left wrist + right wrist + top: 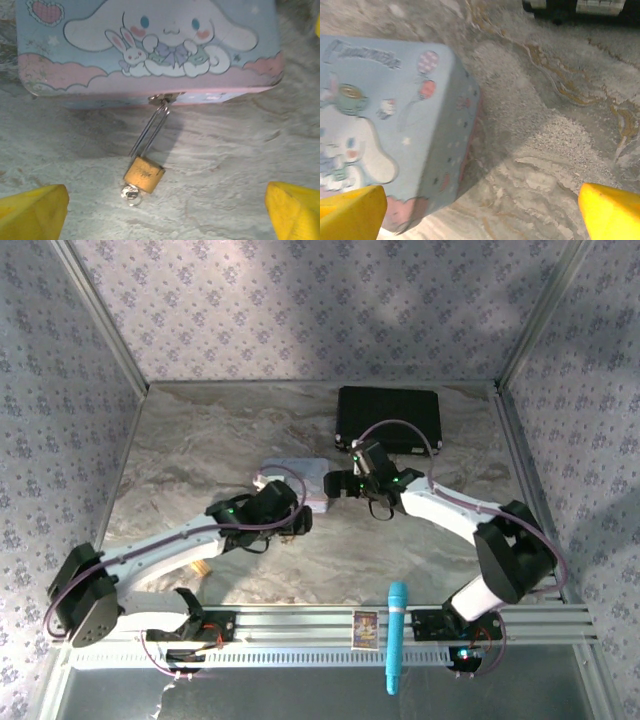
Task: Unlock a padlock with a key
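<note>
- Top external: left gripper (pixel 300 518) sits at the near side of the pastel tin (pixel 297 478); right gripper (pixel 340 485) is just beside the tin's right end. The padlock is too small to make out here.
- Top external: table (pixel 200 440) has a marbled grey-beige surface, with walls in floral-patterned covering. A black case (pixel 388 420) lies at the far edge. A blue tool (pixel 397 635) and a small card (pixel 366 630) rest on the near rail; the card's print is unreadable.
- Left wrist: padlock (pixel 144 174) lies on the table, centred between the yellow fingers (pixel 32 215) and a little ahead of them, touching neither. Its shackle (pixel 150 132) runs up to the tin's clasp. The key (pixel 131 195) sits in the body's lower end.
- Left wrist: jaws stand wide apart, holding nothing. The tin lid shows a white long-eared cartoon figure and a rabbit.
- Right wrist: the fingers (pixel 612 215) are spread wide, nothing between them; the tin's corner is near the left finger. Cursive lettering on the lid is too blurred to read.
</note>
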`<state>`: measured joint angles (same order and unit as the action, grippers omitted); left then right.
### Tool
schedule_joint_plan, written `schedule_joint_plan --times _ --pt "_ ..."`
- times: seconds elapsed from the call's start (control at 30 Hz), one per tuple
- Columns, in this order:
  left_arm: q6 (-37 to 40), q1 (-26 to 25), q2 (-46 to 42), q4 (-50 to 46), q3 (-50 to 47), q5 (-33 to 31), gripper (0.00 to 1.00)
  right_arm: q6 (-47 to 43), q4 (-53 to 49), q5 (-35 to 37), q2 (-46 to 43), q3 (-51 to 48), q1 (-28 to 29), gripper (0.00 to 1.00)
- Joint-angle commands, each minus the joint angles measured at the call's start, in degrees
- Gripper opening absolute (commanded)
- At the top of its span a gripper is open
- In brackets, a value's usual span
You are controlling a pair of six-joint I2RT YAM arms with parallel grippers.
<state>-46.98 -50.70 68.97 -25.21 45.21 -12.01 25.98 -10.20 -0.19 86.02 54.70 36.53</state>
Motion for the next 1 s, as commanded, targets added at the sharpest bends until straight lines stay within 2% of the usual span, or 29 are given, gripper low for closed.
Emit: schedule_joint_plan --times 0.0,0.07,0.2,0.3,0.4,0.5,0.6,0.77,0.97 --pt "-2.6 5.2 -4.5 8.8 -3.7 11.7 1.0 -1.4 -3.9 -3.5 -5.4 0.2 0.7 0.99" --pt "-3.0 7.7 -7.1 11.6 -5.5 14.4 1.0 0.0 -3.3 -3.6 -8.3 -2.0 2.5 0.95" --pt "-3.0 10.4 -9.8 9.7 -5.7 13.3 1.0 1.5 -0.2 -3.0 -9.6 -5.2 8.9 0.87" --pt "-4.5 12.7 -11.5 9.7 -7.2 14.8 1.0 2.1 -0.3 1.8 -6.0 -3.8 14.8 0.79" --pt "-6.0 14.6 -13.5 10.0 -9.3 15.2 1.0 3.9 2.7 2.0 -0.6 -2.5 17.9 0.72" --pt "-7.3 15.9 -15.2 8.6 -10.9 14.6 1.0 4.4 4.0 2.9 4.9 0.0 20.6 0.61" --pt "-9.0 16.4 -17.0 9.0 -13.5 14.4 1.0 4.9 3.1 4.5 10.0 3.1 22.7 0.6" --pt "-10.4 17.0 -19.4 9.1 -15.9 13.8 1.0 5.1 2.7 5.6 16.5 7.4 24.7 0.65" --pt "-10.6 17.3 -19.7 8.8 -16.3 13.3 1.0 6.6 -3.5 10.7 23.8 15.1 25.8 0.63"
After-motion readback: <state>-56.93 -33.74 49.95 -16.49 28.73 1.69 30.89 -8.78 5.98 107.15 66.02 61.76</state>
